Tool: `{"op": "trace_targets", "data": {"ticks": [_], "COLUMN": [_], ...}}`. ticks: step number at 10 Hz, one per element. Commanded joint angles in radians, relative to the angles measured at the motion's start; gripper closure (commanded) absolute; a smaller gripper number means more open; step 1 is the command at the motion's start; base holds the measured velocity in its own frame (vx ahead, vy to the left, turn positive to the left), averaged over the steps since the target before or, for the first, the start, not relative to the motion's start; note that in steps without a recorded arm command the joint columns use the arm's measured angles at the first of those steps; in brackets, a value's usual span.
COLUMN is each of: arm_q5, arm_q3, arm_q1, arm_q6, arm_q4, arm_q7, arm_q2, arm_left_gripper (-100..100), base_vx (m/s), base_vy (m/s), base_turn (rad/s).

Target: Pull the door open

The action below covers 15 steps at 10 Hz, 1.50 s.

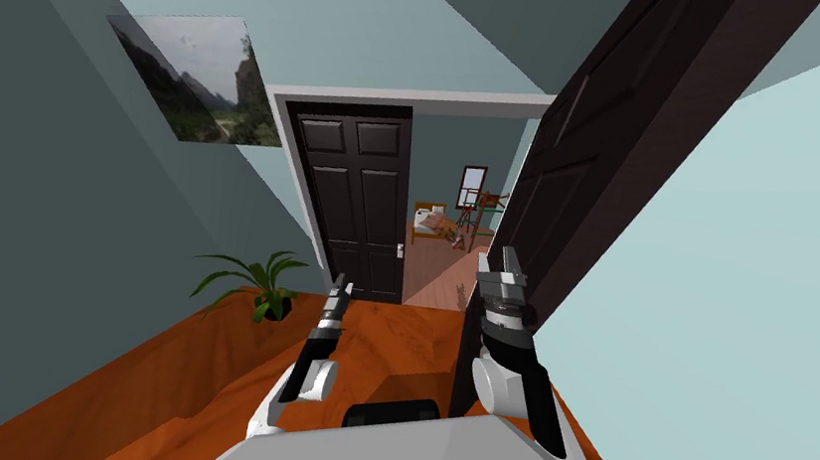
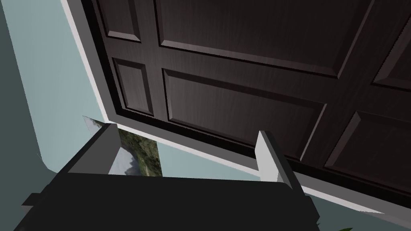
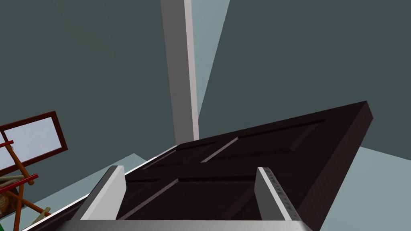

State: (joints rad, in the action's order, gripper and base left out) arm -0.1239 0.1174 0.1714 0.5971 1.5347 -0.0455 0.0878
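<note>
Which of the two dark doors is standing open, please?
The near door, beside the right gripper: it stands swung out, its edge turned toward me. The far door, by the plant, sits shut in its white frame.

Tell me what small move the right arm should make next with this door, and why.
Probably draw the right claw straight back, clear of the dark door. Its fingers stand open with only the door's flat panel between them, gripping nothing. The door stands swung wide, and the bedroom shows past its edge, so the pull looks done.
</note>
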Motion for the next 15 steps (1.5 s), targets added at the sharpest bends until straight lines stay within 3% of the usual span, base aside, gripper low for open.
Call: {"op": "trace_targets", "data": {"ticks": [1,15], "arm_q5": [-0.015,-0.136], "arm_q3": [0.005,0.043], "arm_q1": [-0.017,-0.16], "arm_q6": [0.012,0.112], "arm_q4": [-0.044,-0.423], "arm_q7": [-0.013,-0.111], "arm_q2": [-0.001,-0.026], "arm_left_gripper": [-100,-100], "base_vx": [0.084,0.089], "base_vy": [0.004,0.006], "base_turn": [-0.049,-0.053]}}
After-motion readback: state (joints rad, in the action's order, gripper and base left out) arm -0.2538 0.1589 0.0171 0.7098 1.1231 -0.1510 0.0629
